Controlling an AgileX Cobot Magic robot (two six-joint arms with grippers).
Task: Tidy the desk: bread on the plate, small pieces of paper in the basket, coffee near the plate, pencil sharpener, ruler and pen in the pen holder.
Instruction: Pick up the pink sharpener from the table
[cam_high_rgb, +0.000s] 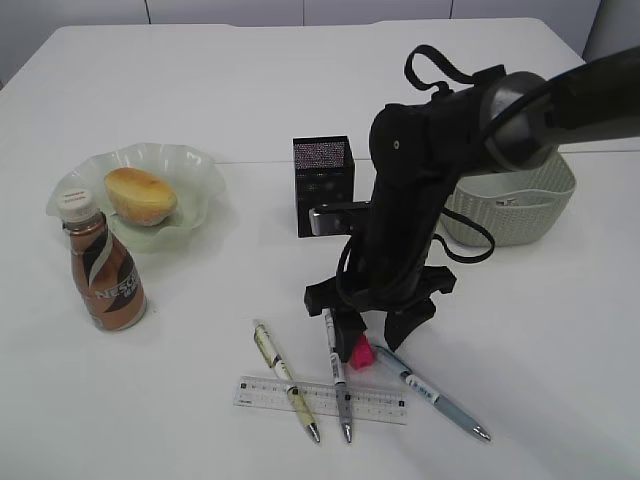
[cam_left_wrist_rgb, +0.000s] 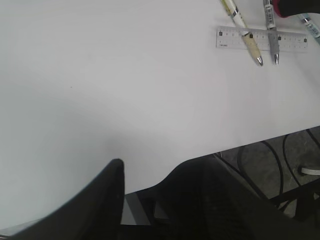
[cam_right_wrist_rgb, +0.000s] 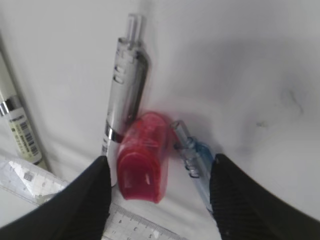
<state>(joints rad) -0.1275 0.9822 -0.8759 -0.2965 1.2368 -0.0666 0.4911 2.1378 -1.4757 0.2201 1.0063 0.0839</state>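
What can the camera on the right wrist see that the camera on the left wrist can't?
Only the right wrist view shows the right gripper, open, with its black fingers on either side of the whole red pencil sharpener on the desk.

Only the left wrist view shows the desk's front edge, the floor and cables below it, and part of the left gripper.

Both show the clear ruler, the silver pen, the cream pen and the blue pen.

Three pens (cam_high_rgb: 273, 362) (cam_high_rgb: 337, 375) (cam_high_rgb: 432, 392), one ruler (cam_high_rgb: 322, 399), red sharpener (cam_right_wrist_rgb: 142, 156), bun (cam_high_rgb: 140, 194), plate (cam_high_rgb: 190, 165), bottle (cam_high_rgb: 103, 275), mesh cup (cam_high_rgb: 322, 178), basket (cam_high_rgb: 520, 205)
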